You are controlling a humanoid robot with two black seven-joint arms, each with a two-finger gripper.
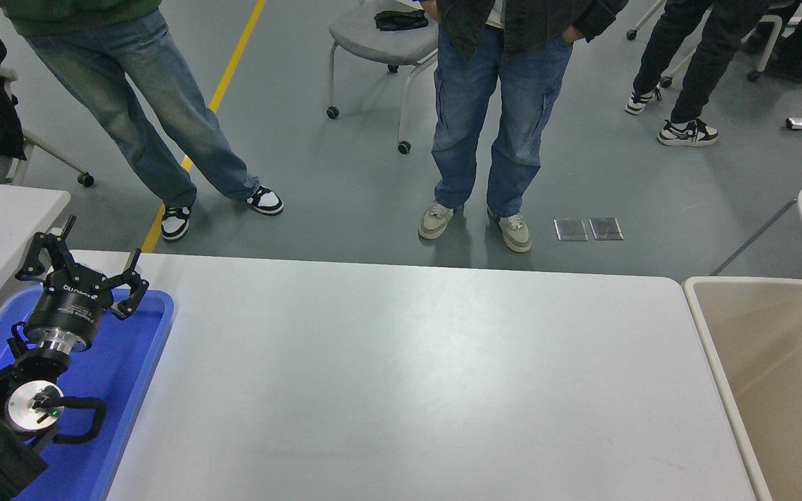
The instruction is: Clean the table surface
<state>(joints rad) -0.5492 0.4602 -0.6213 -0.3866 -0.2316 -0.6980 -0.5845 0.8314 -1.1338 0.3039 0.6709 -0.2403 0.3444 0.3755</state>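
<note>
Left arm: enters from the lower left corner, forearm angled up and away from the camera.
Left wrist: silver ring visible below the black cylindrical body.
Left hand (pixel 81 271): fingers spread apart, tips pointing away, nothing between them.
Right arm: outside the camera's view.
Right hand: outside the camera's view.
</note>
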